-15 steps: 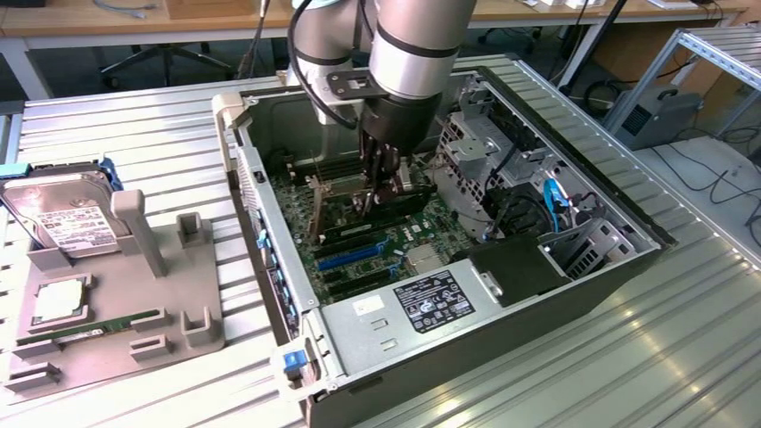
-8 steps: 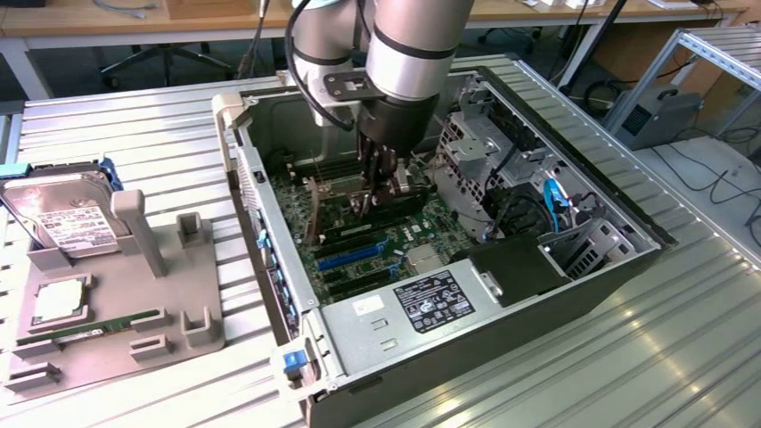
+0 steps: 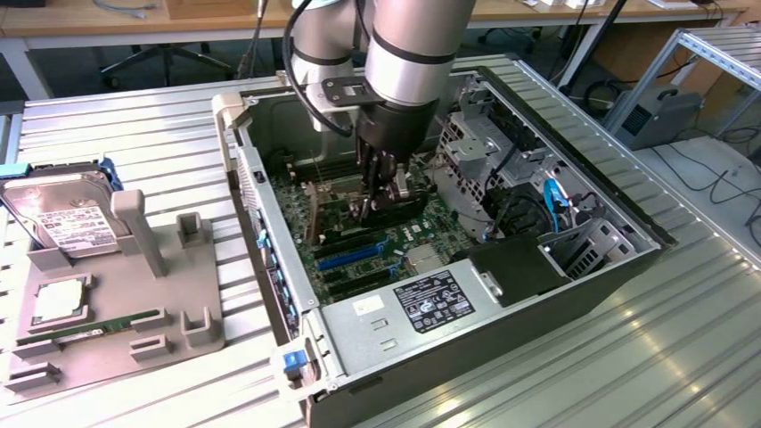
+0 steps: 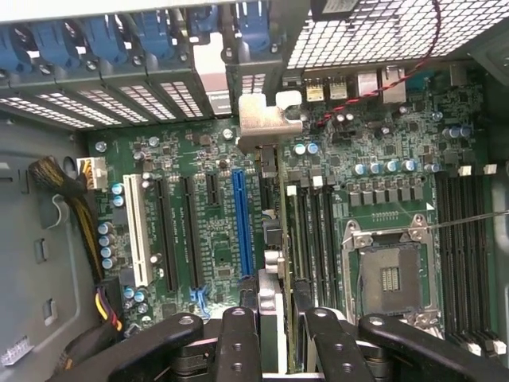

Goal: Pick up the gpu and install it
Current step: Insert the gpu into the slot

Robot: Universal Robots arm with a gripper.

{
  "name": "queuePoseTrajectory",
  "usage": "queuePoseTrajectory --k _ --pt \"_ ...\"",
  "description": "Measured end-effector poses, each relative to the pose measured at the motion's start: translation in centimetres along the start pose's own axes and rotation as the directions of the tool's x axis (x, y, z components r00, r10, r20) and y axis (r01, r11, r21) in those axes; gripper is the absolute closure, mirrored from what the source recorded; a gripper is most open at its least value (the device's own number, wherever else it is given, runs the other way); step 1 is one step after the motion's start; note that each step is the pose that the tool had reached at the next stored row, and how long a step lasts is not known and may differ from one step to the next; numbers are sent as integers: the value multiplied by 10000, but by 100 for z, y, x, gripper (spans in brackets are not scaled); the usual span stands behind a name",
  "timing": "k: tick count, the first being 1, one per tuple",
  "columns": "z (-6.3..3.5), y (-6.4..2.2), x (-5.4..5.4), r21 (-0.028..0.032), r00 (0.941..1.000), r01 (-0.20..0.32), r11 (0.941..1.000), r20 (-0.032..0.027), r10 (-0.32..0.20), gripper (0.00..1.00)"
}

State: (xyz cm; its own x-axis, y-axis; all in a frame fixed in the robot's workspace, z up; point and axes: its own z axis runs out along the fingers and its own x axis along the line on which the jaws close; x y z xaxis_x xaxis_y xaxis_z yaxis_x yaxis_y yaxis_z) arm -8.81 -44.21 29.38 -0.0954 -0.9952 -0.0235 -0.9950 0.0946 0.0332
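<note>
**GPU held edge-on above the motherboard slots**

The gripper (image 3: 387,183) reaches down inside the open computer case (image 3: 594,267), its jaws closed on the gpu (image 4: 270,239), which hangs upright and edge-on just above the motherboard (image 4: 199,239). In the wrist view the card runs as a thin strip from between the jaws toward the rear of the case, its silvery bracket (image 4: 261,119) close to the slot openings there, and it lies just beside the blue slot (image 4: 242,223). Whether its edge connector already touches a slot cannot be told.

Doing this step well seems to call for keeping the card square to the board, lining its edge along the chosen slot, and guiding the bracket into its rear opening so nothing jams. On the desk (image 3: 131,125), the hard drive (image 3: 66,218) sits in a grey fixture (image 3: 167,312), well apart.
</note>
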Motion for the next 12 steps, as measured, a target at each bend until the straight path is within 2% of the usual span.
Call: queuePoseTrajectory --k 12 --pt "9 106 65 0 10000 2 10000 1 -2 72"
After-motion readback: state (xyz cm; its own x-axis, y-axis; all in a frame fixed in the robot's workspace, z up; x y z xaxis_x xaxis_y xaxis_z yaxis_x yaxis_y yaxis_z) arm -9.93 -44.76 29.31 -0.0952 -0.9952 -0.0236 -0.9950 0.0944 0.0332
